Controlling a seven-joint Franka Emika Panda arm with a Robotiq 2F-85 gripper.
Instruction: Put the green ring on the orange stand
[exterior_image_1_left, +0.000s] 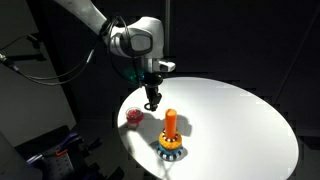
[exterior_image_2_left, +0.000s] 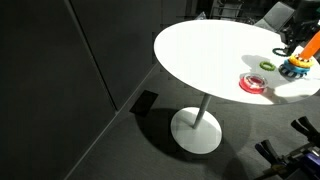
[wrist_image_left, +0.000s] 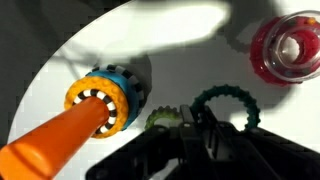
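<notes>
Your gripper (wrist_image_left: 200, 130) holds the dark green ring. In the wrist view another, lighter ring shows as a small yellowish-green curve at the edge of the dark finger mass, on the side that faces the orange stand (wrist_image_left: 98, 98). In an exterior view the lighter ring (exterior_image_2_left: 266, 65) appears to lie flat on the white table (exterior_image_2_left: 200, 45), its hole facing up, near the stand's base and apart from it. The coming move turns on that grip: the dark ring is already between the fingers, so you probably need a shift toward the stand before lowering it over the peg. The jaws are nearly together, and in an exterior view the gripper (exterior_image_1_left: 152, 103) points straight down between the red ring (exterior_image_1_left: 132, 117) and the stand (exterior_image_1_left: 171, 128). The dark scalloped ring (wrist_image_left: 226, 100) is held between the fingers, above the table. The peg stands upright, so the ring must be lifted above its top.
</notes>
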